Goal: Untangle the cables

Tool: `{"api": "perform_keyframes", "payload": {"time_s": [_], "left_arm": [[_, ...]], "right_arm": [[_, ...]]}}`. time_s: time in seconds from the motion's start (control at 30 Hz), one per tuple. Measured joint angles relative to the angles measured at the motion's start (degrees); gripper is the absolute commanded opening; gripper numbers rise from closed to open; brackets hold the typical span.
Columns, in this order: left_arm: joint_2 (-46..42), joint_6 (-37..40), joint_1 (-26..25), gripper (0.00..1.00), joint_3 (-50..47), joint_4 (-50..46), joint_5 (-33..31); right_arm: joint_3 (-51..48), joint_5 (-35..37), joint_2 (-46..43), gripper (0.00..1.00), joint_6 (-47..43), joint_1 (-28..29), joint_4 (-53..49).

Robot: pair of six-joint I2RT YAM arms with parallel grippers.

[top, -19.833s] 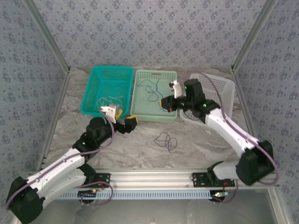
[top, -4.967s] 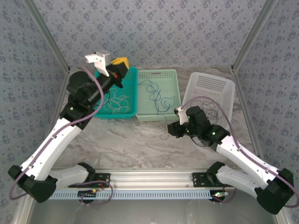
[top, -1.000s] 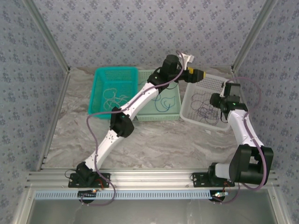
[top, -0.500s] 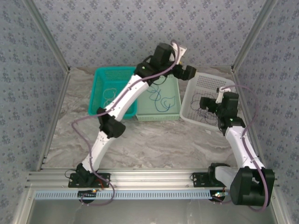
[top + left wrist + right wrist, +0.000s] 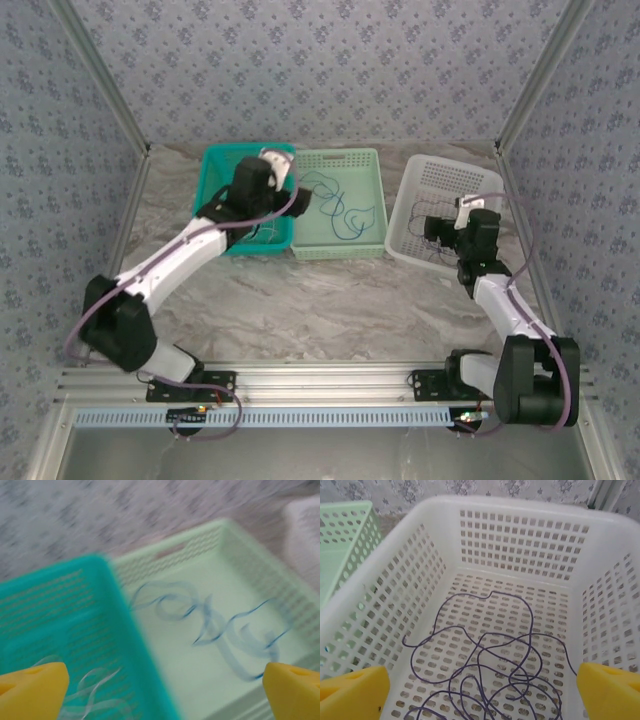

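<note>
Tools are both gaping, empty: left tool (image 5: 162,690) is hovering over the teal plastic basket (image 5: 60,605) at upper left, where the thin whitish cable (image 5: 95,682) is lying, beside the pale green basket (image 5: 345,157) containing the looped blue cable (image 5: 335,205); right tool (image 5: 482,690) is hanging above the white lattice basket (image 5: 520,510) at right, which is cradling the dark purple cable (image 5: 490,665).

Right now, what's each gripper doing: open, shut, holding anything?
Left gripper: open, holding nothing.
Right gripper: open, holding nothing, above the purple cable in the white basket.
</note>
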Motion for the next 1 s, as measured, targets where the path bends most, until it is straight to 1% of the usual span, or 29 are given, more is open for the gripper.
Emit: {"api": "perform_keyframes", "payload": {"time_s": [0.07,0.17,0.27,0.33,0.43,0.53,0.67,0.87,1.0], "left_arm": [[-6.67,1.84,1.36,0.99,-8.11,2.10,-4.52],[-14.86,3.26,4.79,0.99,-16.59,6.88,-8.44],[-20.28,3.02,10.60,0.99,-23.37,11.28,-9.90],[-22.27,2.95,13.99,0.99,-27.71,14.16,-10.21],[-24.02,2.97,17.35,1.00,-35.65,19.50,-9.11],[-23.71,2.23,21.79,0.99,-41.81,23.71,-5.57],[-19.47,1.49,28.20,1.00,-43.69,29.35,-0.85],[-8.28,-0.44,33.27,0.99,-42.77,43.04,7.19],[-3.80,-1.75,35.76,0.99,-42.47,49.35,11.21]], "right_arm": [[-2.16,0.00,2.05,0.96,-0.22,0.15,3.80],[-3.82,0.07,5.57,0.96,-0.83,0.26,8.72],[-5.18,0.28,7.98,0.96,-1.03,0.35,12.90],[-6.10,0.44,8.83,0.96,-1.03,0.37,15.63],[-7.63,0.46,10.45,0.96,-1.03,0.37,19.91],[-8.39,0.44,12.41,0.95,-1.03,0.44,22.69],[-8.52,0.44,14.69,0.95,-1.46,0.63,26.03],[-8.41,0.42,18.58,0.96,-1.88,0.74,30.67],[-8.37,0.28,20.17,0.97,-1.88,0.66,31.71]]}}
